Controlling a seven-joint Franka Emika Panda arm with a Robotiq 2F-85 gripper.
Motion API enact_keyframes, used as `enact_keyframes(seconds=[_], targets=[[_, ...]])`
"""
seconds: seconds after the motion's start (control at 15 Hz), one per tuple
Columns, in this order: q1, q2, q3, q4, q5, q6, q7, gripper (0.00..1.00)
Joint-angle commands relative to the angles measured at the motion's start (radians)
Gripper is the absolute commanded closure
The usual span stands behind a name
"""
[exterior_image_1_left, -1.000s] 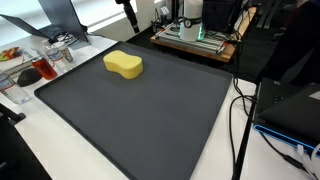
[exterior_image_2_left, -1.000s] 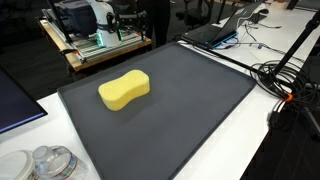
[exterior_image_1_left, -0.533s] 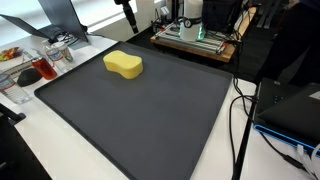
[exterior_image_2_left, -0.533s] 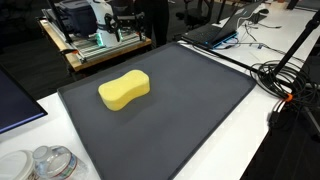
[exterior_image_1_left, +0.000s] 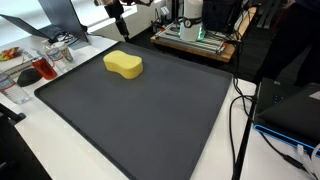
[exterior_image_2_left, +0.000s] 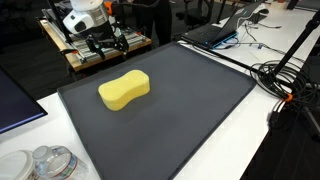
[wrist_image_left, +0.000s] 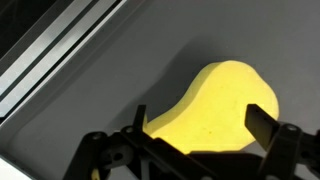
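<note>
One yellow sponge (exterior_image_1_left: 123, 65), pincer (exterior_image_2_left: 101, 40) empty and spread wide
Pincer hangs in the air near the edge of the dark mat (exterior_image_1_left: 150, 120), well clear of the sponge lying flat below it, which the wrist view frames between the open jaws; clear lidded tubs (exterior_image_2_left: 48, 163) sit off the mat's corner, contents unclear
</note>
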Motion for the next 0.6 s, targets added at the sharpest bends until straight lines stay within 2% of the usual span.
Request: enact_keyframes(seconds=[0.0,0.27,0.53], targets=[[-0.027,0.128,-0.010,0.063,0.143,0.040,-0.102,0.00],[-0.083,0.243,0.015,0.106,0.360,0.070,-0.213,0.00],[-0.122,0.318,0.030,0.125,0.463,0.073,-0.267,0.00]])
